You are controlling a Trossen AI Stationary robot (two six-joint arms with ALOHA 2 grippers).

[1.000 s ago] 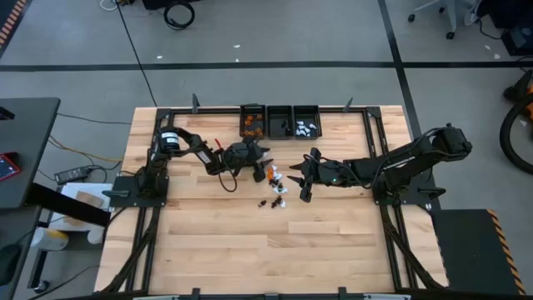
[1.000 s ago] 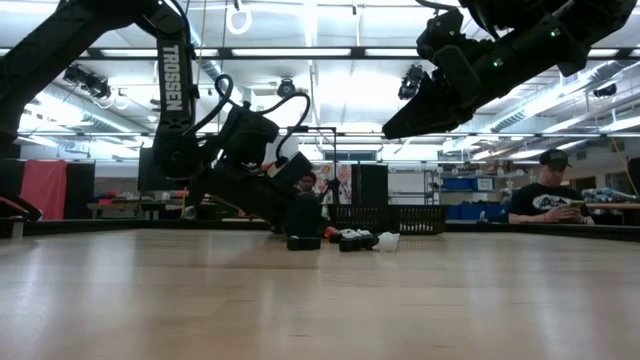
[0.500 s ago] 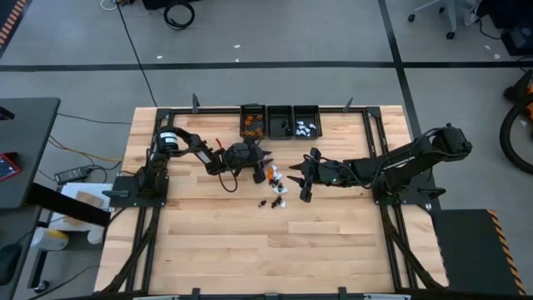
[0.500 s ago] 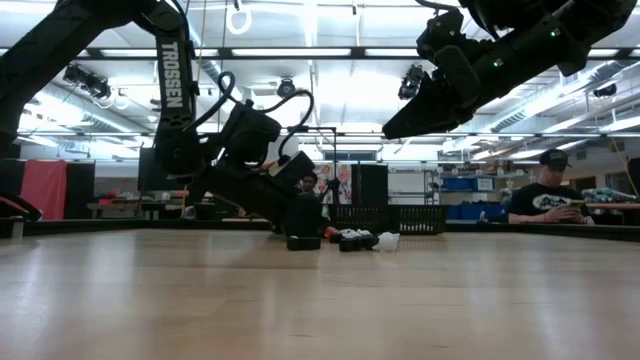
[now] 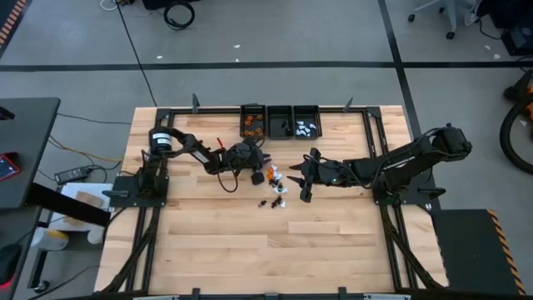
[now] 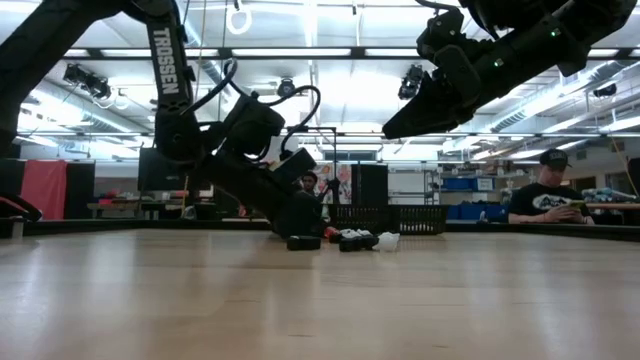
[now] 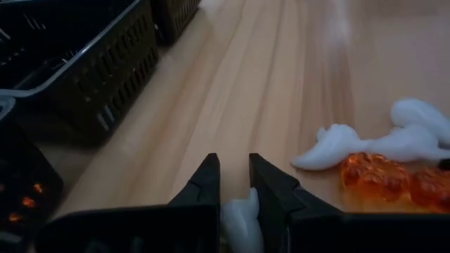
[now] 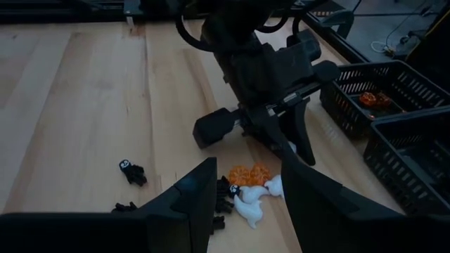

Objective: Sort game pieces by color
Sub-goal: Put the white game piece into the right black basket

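Risk of slippage: left gripper (image 7: 234,184) pinches one white piece (image 7: 241,218) low between its fingertips, loose game pieces (image 7: 383,158) just ahead; right gripper (image 8: 242,186) waits spread above them.

Left end effector (image 7: 234,184) low over the wooden counter (image 7: 232,84), fingers nipped on a white piece (image 7: 241,219). Near it lie more white pieces (image 7: 383,140) touching two orange pieces (image 7: 394,179). Dark slotted bins (image 7: 84,63) sit beside; orange specks show in one.
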